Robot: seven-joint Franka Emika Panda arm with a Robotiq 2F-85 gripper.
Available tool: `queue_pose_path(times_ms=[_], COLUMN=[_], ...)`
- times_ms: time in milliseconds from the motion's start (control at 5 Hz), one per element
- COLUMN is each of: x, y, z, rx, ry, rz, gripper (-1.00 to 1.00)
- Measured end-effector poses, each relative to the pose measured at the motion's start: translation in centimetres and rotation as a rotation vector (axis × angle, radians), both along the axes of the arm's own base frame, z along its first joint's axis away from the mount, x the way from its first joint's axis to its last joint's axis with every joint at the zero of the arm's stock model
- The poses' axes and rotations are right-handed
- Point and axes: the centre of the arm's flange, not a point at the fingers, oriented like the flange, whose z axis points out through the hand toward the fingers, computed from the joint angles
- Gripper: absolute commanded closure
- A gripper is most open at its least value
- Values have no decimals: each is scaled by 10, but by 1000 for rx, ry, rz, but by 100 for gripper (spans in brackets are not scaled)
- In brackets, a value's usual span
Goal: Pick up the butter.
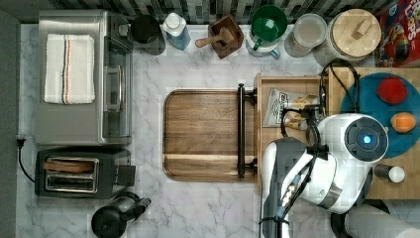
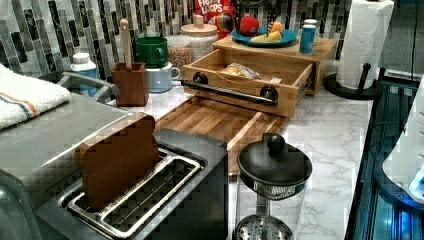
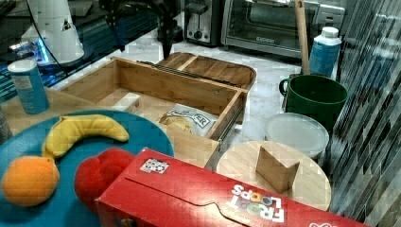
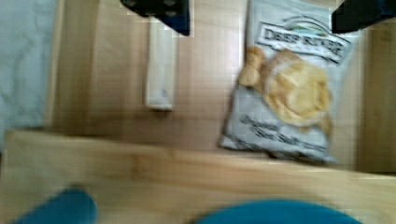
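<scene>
— Where is the butter (image 4: pixel 161 70)?

— It lies flat on the floor of the open wooden drawer (image 3: pixel 142 82), a pale cream stick, well apart from the chips bag (image 4: pixel 292 88) that lies in the same drawer. In the right view the butter sits toward the right view's left of the drawer, the chips bag toward the right view's right.

— And your pincer (image 4: pixel 266 11)?

— Mine hangs above the drawer with its fingers spread wide and nothing between them. In the wrist view one dark fingertip (image 4: pixel 163 9) overlaps the end of the butter, while the other is over the far corner of the chips bag.

— What else is close by?

— A blue plate (image 3: pixel 71 198) on the drawer cabinet's top, carrying a banana (image 3: pixel 82 132). In front of the drawer, a wooden tray (image 1: pixel 203 134) rests on the marble worktop (image 1: pixel 148 208).
</scene>
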Motion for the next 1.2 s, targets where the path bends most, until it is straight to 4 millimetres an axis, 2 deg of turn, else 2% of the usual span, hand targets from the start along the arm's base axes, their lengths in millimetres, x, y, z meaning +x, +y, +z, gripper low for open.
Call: queue_pose_path(times_ms=[400, 800, 1000, 1200], x=[-33, -55, -68, -70], y=[-10, -33, -29, -23], z=[-48, -87, -107, -127], rx=[54, 38, 74, 107], ry=[56, 30, 64, 60], rz=[-64, -124, -146, -135], gripper=[-100, -100, -100, -100])
